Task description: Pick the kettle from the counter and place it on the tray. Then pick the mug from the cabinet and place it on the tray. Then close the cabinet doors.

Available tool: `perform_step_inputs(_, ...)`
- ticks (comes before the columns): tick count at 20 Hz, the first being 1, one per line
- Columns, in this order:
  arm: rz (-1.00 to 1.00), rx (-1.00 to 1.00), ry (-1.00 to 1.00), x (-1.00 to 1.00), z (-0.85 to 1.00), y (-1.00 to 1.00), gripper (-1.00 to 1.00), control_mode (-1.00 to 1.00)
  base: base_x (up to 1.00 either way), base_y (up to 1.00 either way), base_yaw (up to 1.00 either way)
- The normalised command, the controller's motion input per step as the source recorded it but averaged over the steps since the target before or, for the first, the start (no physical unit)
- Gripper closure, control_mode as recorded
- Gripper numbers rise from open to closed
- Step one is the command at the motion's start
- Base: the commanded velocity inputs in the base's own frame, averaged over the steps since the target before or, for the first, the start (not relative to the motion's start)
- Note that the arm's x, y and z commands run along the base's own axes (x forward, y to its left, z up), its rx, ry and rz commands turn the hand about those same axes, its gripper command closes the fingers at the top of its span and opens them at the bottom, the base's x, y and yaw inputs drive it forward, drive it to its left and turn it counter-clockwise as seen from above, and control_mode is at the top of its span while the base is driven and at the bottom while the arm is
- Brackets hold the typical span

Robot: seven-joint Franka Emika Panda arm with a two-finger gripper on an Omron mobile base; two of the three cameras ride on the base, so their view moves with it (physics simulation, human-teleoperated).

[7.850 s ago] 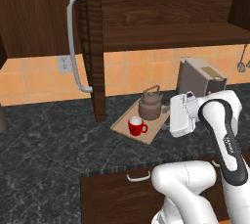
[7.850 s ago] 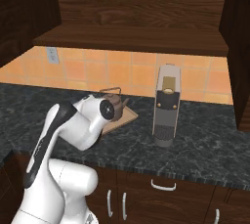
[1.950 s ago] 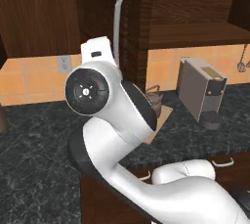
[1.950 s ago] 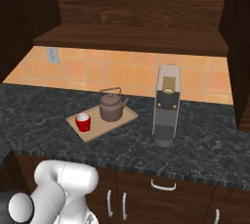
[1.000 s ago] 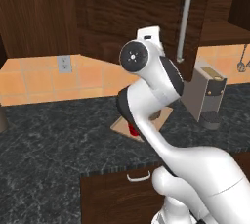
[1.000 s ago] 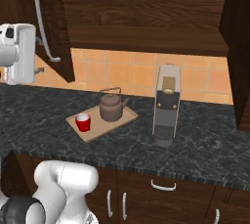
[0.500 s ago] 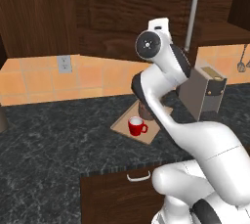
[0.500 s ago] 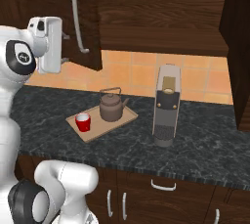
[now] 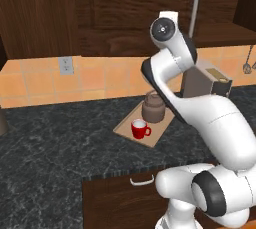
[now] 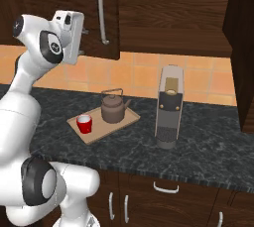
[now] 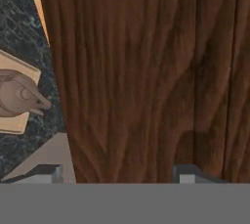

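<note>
The tool [image 10: 85, 31] sits high at the upper left of the right base view, its white hand pressed up beside the edge of a dark wood cabinet door [image 10: 64, 8]; in the hand view its two small tips stand well apart at the bottom with bare wood grain between them, and nothing is held. That door [image 11: 146, 71] takes up most of the hand view, close in front of the tips. Its long white bar handle [image 10: 102, 10] runs vertically just right of the hand in the right base view. In the left base view the white bar [image 9: 194, 5] rises behind the arm's upper joint, and the arm itself stands in front of much of the counter behind it. Below, at centre left of the right base view, the tray [image 10: 126, 120] lies on the dark marbled counter [image 10: 208, 146], angled to the counter edge. The kettle [image 10: 112, 107] stands upright on the tray, and the mug [image 10: 84, 124] stands on the same tray just beside it, nearer the front left corner. To the right of the tray, apart from it, stands a tall boxy grey appliance [image 10: 168, 114]. An orange tiled wall [image 10: 139, 77] runs behind. Drawers with white handles [image 10: 166, 187] lie under the counter edge.
</note>
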Motion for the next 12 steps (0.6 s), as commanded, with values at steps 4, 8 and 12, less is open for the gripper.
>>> perform_step_inputs(4,0.15,0.09,0.00,0.33,-0.08,-0.10,-1.00,-1.00,0.00,0.00,0.00)
perform_step_inputs(8,0.15,0.01,0.02,0.12,-0.01,-0.01,-1.00,-1.00,0.00,0.00,0.00)
perform_step_inputs(12,0.14,0.00,0.10,0.34,-0.07,0.00,-1.00,-1.00,0.00,0.00,0.00)
